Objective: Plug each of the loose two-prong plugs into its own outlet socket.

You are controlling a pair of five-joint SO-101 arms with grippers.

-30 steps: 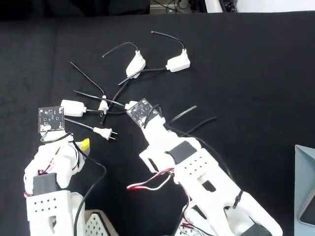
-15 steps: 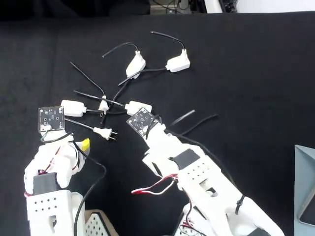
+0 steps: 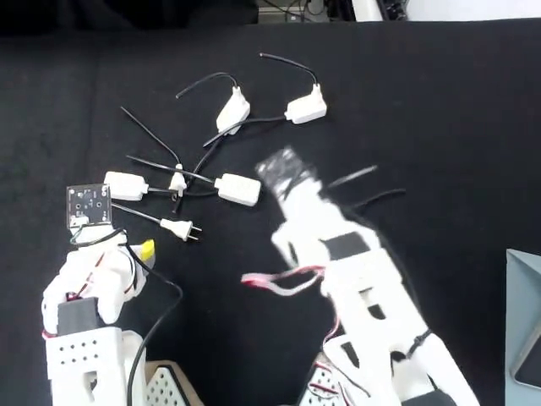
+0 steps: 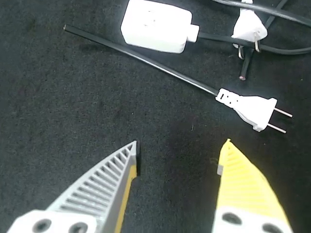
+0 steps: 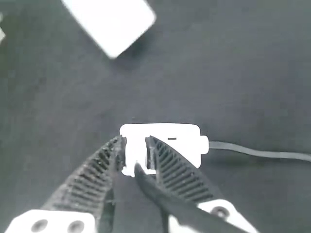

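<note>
1. My left gripper [image 4: 181,143] stands wide open. The grey finger and the yellow finger are well apart with nothing between them, above the black table [image 3: 439,101].
2. The plug [image 4: 248,108] lies flat on the table just beyond that gripper, nearer the yellow finger. Both prongs are bare and point away from its cord. It touches no socket.
3. The left socket [image 4: 155,26] lies farther out, apart from the plug. Its cord end faces a small plug [image 4: 249,30] that rests on crossed cords.
4. My right gripper [image 5: 134,145] is drawn narrow, with the fingertips pinching a plug seated in one end of the held socket [image 5: 177,144]. The cord leaves the opposite end.
5. A second socket [image 5: 109,22] lies near the held socket, not touching it.
6. In the high view my right arm [image 3: 347,262] reaches to mid-table. My left arm [image 3: 84,304] sits at the near left corner.
7. Two white cord pieces, the far-left piece [image 3: 232,110] and the far-right piece [image 3: 306,107], lie near each other at the far side. I cannot tell plug from socket there.
</note>
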